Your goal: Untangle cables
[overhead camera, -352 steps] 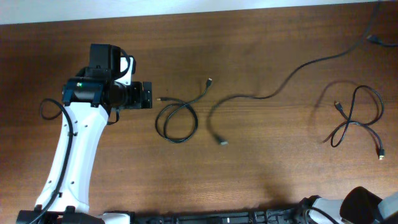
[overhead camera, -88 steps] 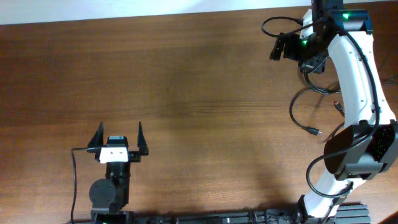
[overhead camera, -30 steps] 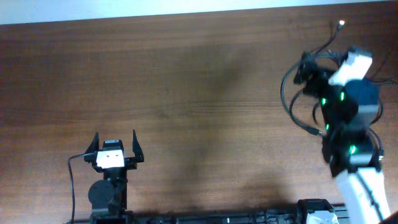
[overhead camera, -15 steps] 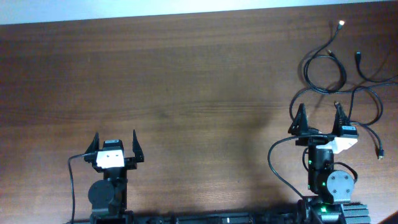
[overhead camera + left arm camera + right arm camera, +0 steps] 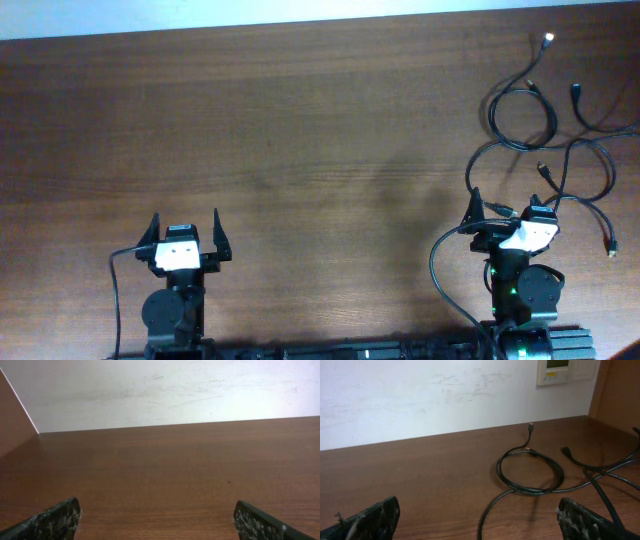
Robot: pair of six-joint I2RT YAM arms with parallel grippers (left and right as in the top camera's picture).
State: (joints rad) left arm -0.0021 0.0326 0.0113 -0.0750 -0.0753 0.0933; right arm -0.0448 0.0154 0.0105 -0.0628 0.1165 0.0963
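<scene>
Ahead of the R jaws, slightly to their right: cables (image 5: pixel 528 492) lie flat on the table (image 5: pixel 300 150) in loose loops that cross each other, none lifted. Right gripper (image 5: pixel 503 212) is spread wide w/ nothing between its fingers. Left gripper (image 5: pixel 186 228) is likewise released, only bare wood in front. Progress est.: finished, since the cables are gathered at the right and both arms are back at rest. Bundle's long axis runs straight away from the R jaws. Light-tipped plug (image 5: pixel 548 38) at the far end pts away from them.

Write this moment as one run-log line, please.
left gripper: open, empty | right gripper: open, empty | cables: overlapping, ahead of right gripper
</scene>
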